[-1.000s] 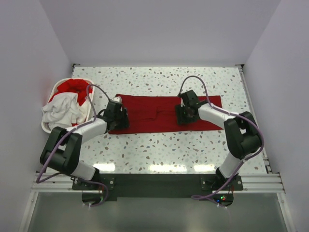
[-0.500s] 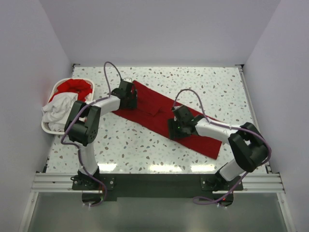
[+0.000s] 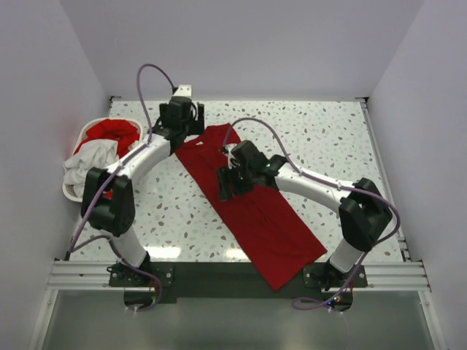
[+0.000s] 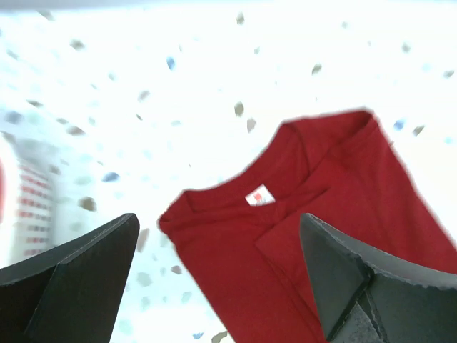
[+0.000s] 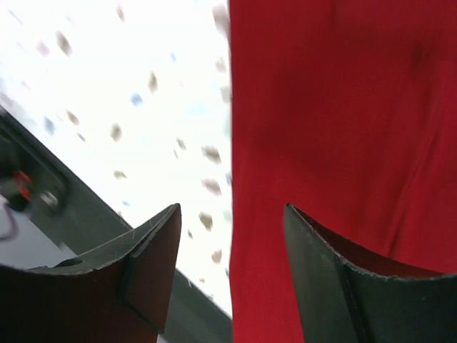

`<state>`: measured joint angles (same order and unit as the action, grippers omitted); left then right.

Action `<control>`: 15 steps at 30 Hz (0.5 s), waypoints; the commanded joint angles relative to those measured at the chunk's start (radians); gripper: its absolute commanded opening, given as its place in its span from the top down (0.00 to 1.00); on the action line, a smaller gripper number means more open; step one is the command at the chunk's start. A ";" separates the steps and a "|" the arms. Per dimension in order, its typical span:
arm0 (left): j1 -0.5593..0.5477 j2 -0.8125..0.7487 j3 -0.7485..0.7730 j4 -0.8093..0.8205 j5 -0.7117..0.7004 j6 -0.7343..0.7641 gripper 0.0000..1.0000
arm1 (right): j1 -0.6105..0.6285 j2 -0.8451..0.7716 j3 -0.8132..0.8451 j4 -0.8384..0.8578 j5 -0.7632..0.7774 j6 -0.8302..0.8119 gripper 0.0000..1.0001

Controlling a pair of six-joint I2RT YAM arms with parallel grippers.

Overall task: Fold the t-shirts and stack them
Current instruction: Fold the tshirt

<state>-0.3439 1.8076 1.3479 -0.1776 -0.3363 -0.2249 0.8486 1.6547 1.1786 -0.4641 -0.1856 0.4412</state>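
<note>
Deep red t-shirt [image 3: 255, 211], the one being worked on, has swung round within the last second. It lay lengthwise from left to right across the tabletop [image 3: 328, 138]; now it runs diagonally. Its collar is far and slightly left of centre, and its hem is near and to the right, reaching over the near edge. It is already narrowed into a long strip, with the small white neck label [image 4: 258, 196] showing at the collar.

Both arms have moved with it. The left hand [image 4: 219, 221] has gone to the far side and hangs above the collar, its fingers wide apart with nothing between them. The right hand [image 5: 232, 211] is over the strip's left edge about a third of the way down from the collar, only partly open and gripping no cloth.

Since both hands have let go, the turn looks finished. I judge that the strip now lies ready to be folded end over end, collar towards hem or the reverse. The overhanging hem may drag or slip off when that happens.

The white t-shirt [image 3: 91, 164] and another red t-shirt [image 3: 113, 131] are heaped in the laundry basket [image 3: 73, 191] at the left, not yet folded.
</note>
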 commanded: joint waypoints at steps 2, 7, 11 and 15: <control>0.019 -0.250 -0.024 0.024 -0.081 0.013 0.00 | -0.109 0.105 0.148 0.050 -0.148 -0.111 0.39; 0.014 -0.472 -0.208 0.004 0.028 -0.036 0.00 | -0.193 0.322 0.301 0.171 -0.304 -0.107 0.44; 0.000 -0.611 -0.367 -0.025 0.077 -0.062 0.00 | -0.230 0.475 0.449 0.223 -0.367 -0.075 0.44; -0.006 -0.718 -0.489 -0.079 0.159 -0.082 0.00 | -0.287 0.589 0.506 0.291 -0.359 -0.026 0.44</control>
<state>-0.3424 1.1378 0.9215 -0.2035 -0.2626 -0.2718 0.5976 2.2009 1.6203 -0.2676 -0.4919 0.3794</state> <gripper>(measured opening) 0.997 0.557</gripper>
